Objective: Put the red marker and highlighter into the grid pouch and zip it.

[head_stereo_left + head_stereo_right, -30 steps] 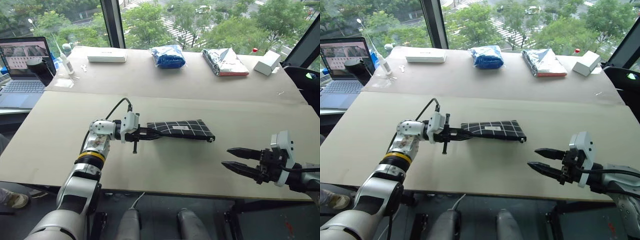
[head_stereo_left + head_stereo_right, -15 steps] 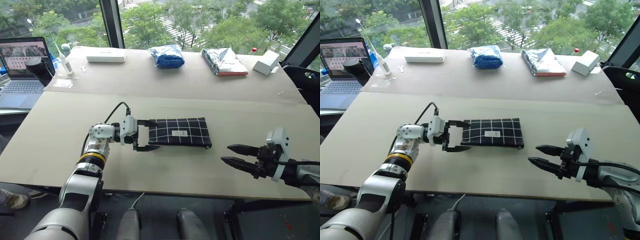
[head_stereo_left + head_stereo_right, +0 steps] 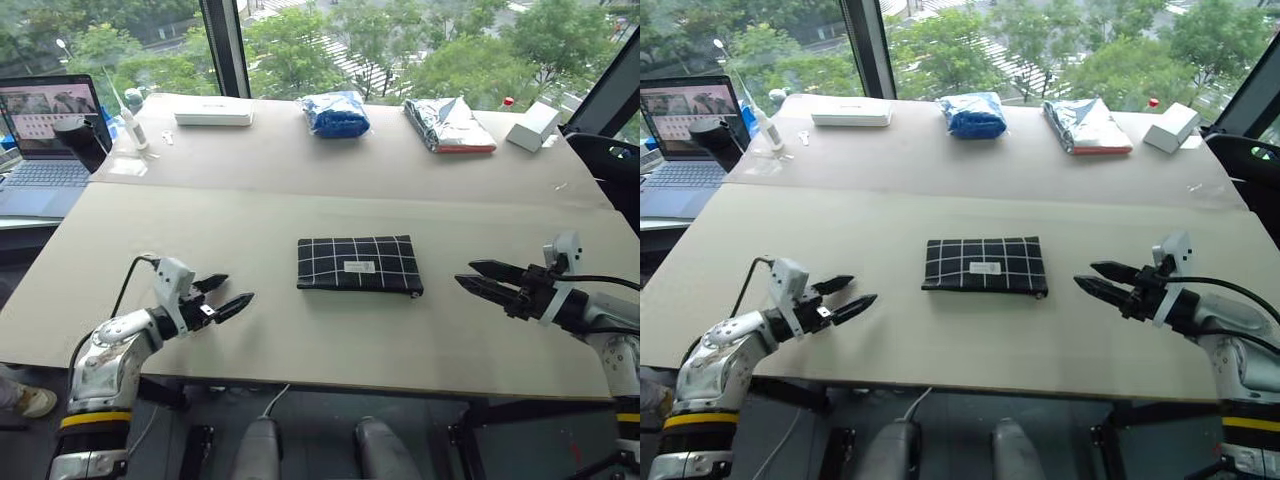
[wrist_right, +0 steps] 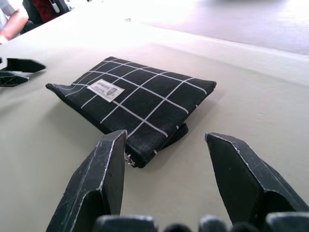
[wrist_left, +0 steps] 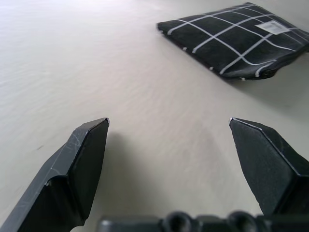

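On the worktop (image 3: 200, 250), one grid pouch (image 3: 357, 264) lies flat in the middle, between the two grippers and apart from both. Left gripper (image 3: 228, 295) and right gripper (image 3: 478, 276) both stand open and empty. Marker and highlighter seem inside already — the zip looks shut. I judge the task nearly finished; next, only pulling back.

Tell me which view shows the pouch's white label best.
Right wrist view: the grid pouch sits close, its label large and face-on. Left wrist view catches the label at the frame edge. Both eye views show the whole pouch, the label just a small patch.
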`<action>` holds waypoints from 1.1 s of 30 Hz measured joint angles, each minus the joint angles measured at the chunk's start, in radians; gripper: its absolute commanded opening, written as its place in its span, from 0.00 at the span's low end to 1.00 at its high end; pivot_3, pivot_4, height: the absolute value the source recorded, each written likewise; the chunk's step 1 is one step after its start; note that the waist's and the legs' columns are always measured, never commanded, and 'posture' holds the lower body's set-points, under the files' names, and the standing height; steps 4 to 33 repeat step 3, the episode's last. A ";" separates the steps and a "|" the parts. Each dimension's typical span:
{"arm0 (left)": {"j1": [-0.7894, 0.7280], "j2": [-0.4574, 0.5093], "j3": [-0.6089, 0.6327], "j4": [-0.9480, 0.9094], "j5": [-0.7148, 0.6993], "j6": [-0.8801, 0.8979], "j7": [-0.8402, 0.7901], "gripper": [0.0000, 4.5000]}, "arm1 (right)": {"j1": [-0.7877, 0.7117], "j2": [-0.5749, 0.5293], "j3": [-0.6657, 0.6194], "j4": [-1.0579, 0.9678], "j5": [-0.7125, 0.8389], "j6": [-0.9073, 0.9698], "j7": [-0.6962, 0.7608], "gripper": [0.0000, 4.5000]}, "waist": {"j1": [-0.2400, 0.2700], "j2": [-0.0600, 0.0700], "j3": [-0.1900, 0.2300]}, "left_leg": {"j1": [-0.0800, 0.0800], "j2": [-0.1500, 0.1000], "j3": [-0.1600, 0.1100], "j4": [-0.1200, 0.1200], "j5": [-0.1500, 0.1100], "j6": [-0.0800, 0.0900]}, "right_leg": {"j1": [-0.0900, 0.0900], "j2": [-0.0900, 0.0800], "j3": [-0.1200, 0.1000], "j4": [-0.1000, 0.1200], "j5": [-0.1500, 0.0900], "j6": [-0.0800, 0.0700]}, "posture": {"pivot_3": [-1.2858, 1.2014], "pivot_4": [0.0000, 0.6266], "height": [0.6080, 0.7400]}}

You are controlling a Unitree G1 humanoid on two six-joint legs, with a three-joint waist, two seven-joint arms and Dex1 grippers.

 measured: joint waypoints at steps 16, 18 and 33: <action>0.038 -0.021 0.050 -0.051 -0.031 0.022 0.069 0.96 | -0.005 0.029 0.021 0.033 -0.019 -0.013 -0.004 0.65 | 0.005 0.000 0.000 | 0.000 0.000 0.000 0.000 0.000 0.000 | 0.001 0.000 -0.001 0.000 0.000 0.000 | 0.52 0.24 1.00; 0.038 -0.021 0.050 -0.051 -0.031 0.022 0.069 0.96 | -0.005 0.029 0.021 0.033 -0.019 -0.013 -0.004 0.65 | 0.005 0.000 0.000 | 0.000 0.000 0.000 0.000 0.000 0.000 | 0.001 0.000 -0.001 0.000 0.000 0.000 | 0.52 0.24 1.00; 0.038 -0.021 0.050 -0.051 -0.031 0.022 0.069 0.96 | -0.005 0.029 0.021 0.033 -0.019 -0.013 -0.004 0.65 | 0.005 0.000 0.000 | 0.000 0.000 0.000 0.000 0.000 0.000 | 0.001 0.000 -0.001 0.000 0.000 0.000 | 0.52 0.24 1.00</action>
